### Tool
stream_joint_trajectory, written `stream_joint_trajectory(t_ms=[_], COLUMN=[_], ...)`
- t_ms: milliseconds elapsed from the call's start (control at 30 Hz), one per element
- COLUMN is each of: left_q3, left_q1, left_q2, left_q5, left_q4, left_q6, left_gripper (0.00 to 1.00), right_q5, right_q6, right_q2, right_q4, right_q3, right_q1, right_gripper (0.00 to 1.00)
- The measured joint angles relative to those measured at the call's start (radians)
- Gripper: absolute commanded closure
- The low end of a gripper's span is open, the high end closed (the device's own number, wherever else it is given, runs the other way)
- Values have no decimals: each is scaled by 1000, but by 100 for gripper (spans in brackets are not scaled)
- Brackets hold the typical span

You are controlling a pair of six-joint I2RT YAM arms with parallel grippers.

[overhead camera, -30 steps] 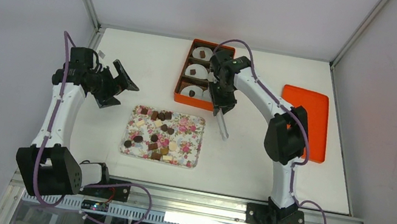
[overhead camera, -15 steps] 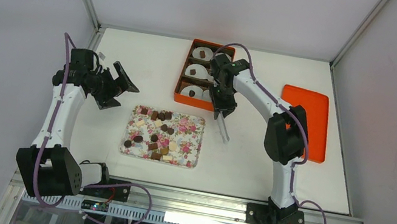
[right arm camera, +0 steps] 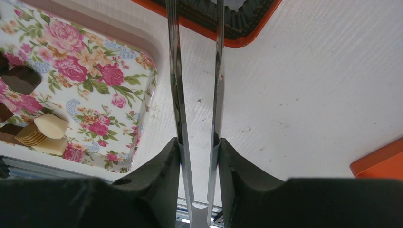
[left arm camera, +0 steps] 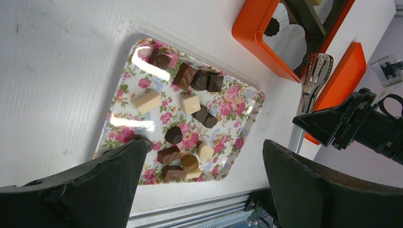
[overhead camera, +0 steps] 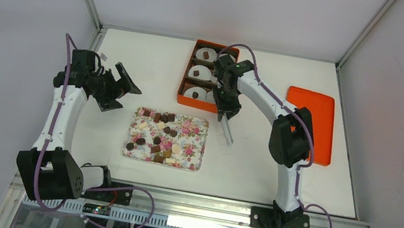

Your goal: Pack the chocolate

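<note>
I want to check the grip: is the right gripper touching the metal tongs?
Touching. The right wrist view shows the right gripper with both fingers pressed against the outer sides of the tongs.

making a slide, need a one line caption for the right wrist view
right claw holding metal tongs over the white table beside the floral tray of chocolates, tips toward the orange box

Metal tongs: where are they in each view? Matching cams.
Top external: tongs just right of the floral tray's top-right corner.
Left wrist: tongs upper right, beside the orange box's corner.
Right wrist: tongs centre, two blades running up the frame.
Shared landmark: the floral tray.
</note>
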Motion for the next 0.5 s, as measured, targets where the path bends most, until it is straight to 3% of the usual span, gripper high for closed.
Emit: stream_joint_trajectory(t_ms=[500], left_q3=[0], left_q1=[0], left_q2=[0], left_q5=[0], left_q4=[0], left_q6=[0], left_gripper=[1], right_q5=[1], right_q6=[0], right_q2=[0], right_q4=[0], right_q3=[0], right_q1=[-4], right_gripper=[62])
